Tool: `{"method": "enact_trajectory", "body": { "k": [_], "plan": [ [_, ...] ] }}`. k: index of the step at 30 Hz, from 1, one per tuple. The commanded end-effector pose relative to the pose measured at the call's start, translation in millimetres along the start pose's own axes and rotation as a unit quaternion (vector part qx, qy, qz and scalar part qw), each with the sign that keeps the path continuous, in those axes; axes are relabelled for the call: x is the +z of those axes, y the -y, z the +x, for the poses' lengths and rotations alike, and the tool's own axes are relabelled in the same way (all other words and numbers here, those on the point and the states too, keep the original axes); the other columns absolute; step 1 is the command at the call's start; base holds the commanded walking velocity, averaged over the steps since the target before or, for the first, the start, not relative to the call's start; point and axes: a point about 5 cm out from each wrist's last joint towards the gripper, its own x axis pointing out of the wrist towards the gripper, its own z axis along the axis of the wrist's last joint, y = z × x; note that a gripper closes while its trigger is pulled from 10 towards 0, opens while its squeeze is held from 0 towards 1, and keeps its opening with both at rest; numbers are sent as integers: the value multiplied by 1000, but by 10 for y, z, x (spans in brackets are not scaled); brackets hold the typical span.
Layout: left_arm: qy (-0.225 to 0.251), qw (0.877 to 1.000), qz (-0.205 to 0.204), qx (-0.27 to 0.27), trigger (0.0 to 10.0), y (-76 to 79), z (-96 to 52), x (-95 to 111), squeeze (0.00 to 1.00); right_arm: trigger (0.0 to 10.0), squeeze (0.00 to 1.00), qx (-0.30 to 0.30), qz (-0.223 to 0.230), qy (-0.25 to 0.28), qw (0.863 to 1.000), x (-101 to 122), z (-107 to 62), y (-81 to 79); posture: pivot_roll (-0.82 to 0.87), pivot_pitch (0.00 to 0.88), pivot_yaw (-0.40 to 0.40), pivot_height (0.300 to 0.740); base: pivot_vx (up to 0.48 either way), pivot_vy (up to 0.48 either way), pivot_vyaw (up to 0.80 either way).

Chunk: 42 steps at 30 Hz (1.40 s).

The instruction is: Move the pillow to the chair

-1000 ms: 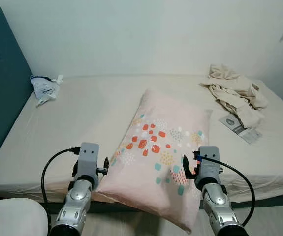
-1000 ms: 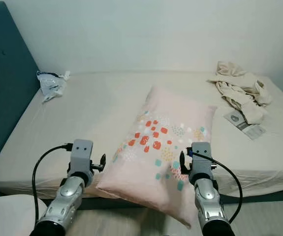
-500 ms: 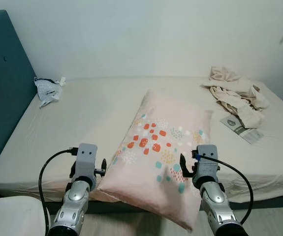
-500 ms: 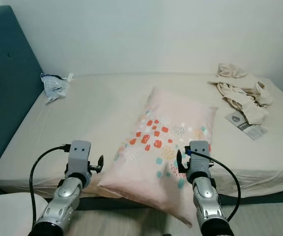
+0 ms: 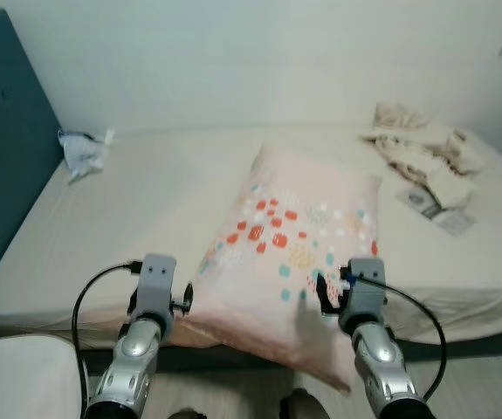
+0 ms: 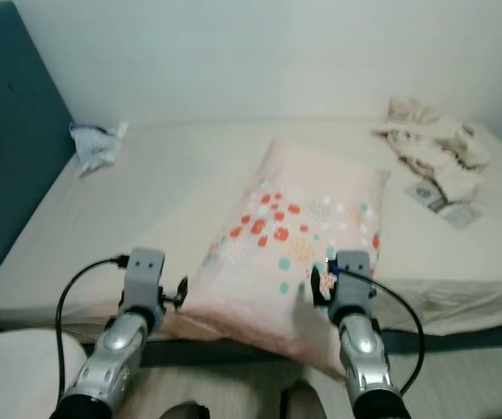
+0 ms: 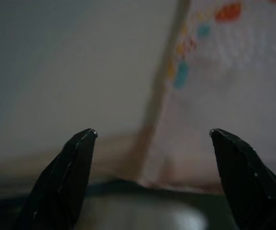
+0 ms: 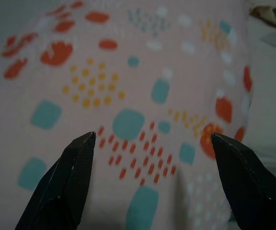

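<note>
A pale pink pillow [image 5: 296,236] with red, teal and yellow spots lies slantwise on the bed [image 5: 146,201], its near corner hanging past the front edge. My left gripper [image 7: 152,136] is open by the pillow's left near corner, where the seam [image 7: 159,96] meets the bed's edge. My right gripper [image 8: 152,143] is open too, right over the pillow's spotted face [image 8: 128,120] near its right near side. Both silver arms, left [image 5: 137,349] and right [image 5: 368,345], reach forward low in the head views. Nothing is held.
A teal headboard [image 5: 2,148] stands at the bed's left. A crumpled white bag [image 5: 80,150] lies at the back left, a heap of beige cloth [image 5: 421,144] and a printed leaflet [image 5: 436,209] at the back right. A white rounded object [image 5: 15,375] sits at the lower left.
The head camera has moved nearer and tipped down, with blur. Both open grippers have closed in on the pillow's near end. The pillow lies where it was.
</note>
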Motion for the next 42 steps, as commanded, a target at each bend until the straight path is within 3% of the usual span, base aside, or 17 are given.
{"method": "enact_trajectory", "body": {
  "k": [1, 3, 4, 9, 12, 13, 17, 18, 20, 22, 23, 24, 30, 35, 36, 40, 42],
  "plan": [
    [-15, 999, -37, -22, 10000, 7, 2, 2, 0, 10000, 0, -4, 5, 8, 1000, 25, 0, 7, -38, 93, 35, 622, 0, 0, 0],
    [-21, 997, -73, -33, 10000, -18, -10, 9, 0, 10000, 0, -2, 4, 6, 1000, 27, 4, 7, -40, 95, 36, 622, 0, 0, 0],
    [-30, 991, -122, -38, 10000, -87, -21, 9, 0, 10000, 0, 2, 7, 12, 1000, 49, 5, 7, -41, 99, 39, 612, 0, 0, 0],
    [-48, 977, -193, -72, 10000, -186, -93, 2, 0, 10000, 0, -5, 11, 22, 1000, 95, 18, 49, -41, 101, 39, 602, 0, 0, 0],
    [-52, 951, -275, -129, 10000, -205, -215, 22, 0, 10000, 0, -6, 14, 25, 1000, 120, 28, 62, -35, 106, 40, 602, 0, 0, 0],
    [-52, 951, -275, -129, 10000, -205, -215, 22, 0, 10000, 0, -6, 14, 25, 1000, 120, 28, 62, -35, 106, 40, 602, 0, 0, 0],
    [-44, 906, -373, -194, 10000, -202, -409, 34, 0, 10000, 0, -5, 19, 28, 999, 149, 48, 62, -27, 112, 36, 602, 0, 0, 0],
    [-44, 906, -373, -194, 10000, -202, -409, 34, 0, 10000, 0, -5, 19, 28, 999, 149, 48, 62, -27, 112, 36, 602, 0, 0, 0],
    [-37, 894, -397, -202, 10000, -183, -456, 14, 0, 10000, 0, 2, 23, 32, 999, 159, 51, 52, -25, 113, 34, 592, 0, 0, 0],
    [-36, 899, -390, -195, 10000, -159, -462, -18, 0, 10000, 0, 6, 23, 32, 999, 164, 55, 42, -23, 117, 30, 587, 0, 0, 0],
    [-49, 916, -354, -184, 10000, -81, -457, -132, 0, 10000, 0, 14, 22, 36, 999, 188, 67, 20, -22, 120, 25, 582, 0, 0, 0],
    [-55, 918, -345, -187, 10000, -34, -460, -180, 0, 10000, 0, 20, 21, 39, 999, 206, 74, 2, -22, 120, 25, 582, 0, 0, 0],
    [-76, 918, -329, -209, 10000, 113, -480, -222, 0, 10000, 0, 49, 15, 56, 997, 298, 96, -66, -32, 129, 12, 582, 0, 0, 0],
    [-90, 920, -328, -196, 10000, 132, -461, -252, 0, 10000, 0, 70, 14, 70, 995, 359, 100, -119, -41, 134, 4, 582, 0, 0, 0],
    [-79, 916, -347, -186, 10000, 138, -422, -217, 0, 10000, 0, 77, 13, 73, 994, 375, 99, -132, -42, 136, -3, 582, 0, 0, 0],
    [-64, 912, -359, -185, 10000, 167, -378, -175, 0, 10000, 0, 77, 13, 72, 994, 370, 96, -121, -46, 137, -8, 582, 0, 0, 0],
    [-47, 912, -356, -196, 10000, 300, -231, -81, 0, 10000, 0, 75, 15, 71, 995, 376, 100, -89, -53, 137, -24, 582, 0, 0, 0]
  ]
}}
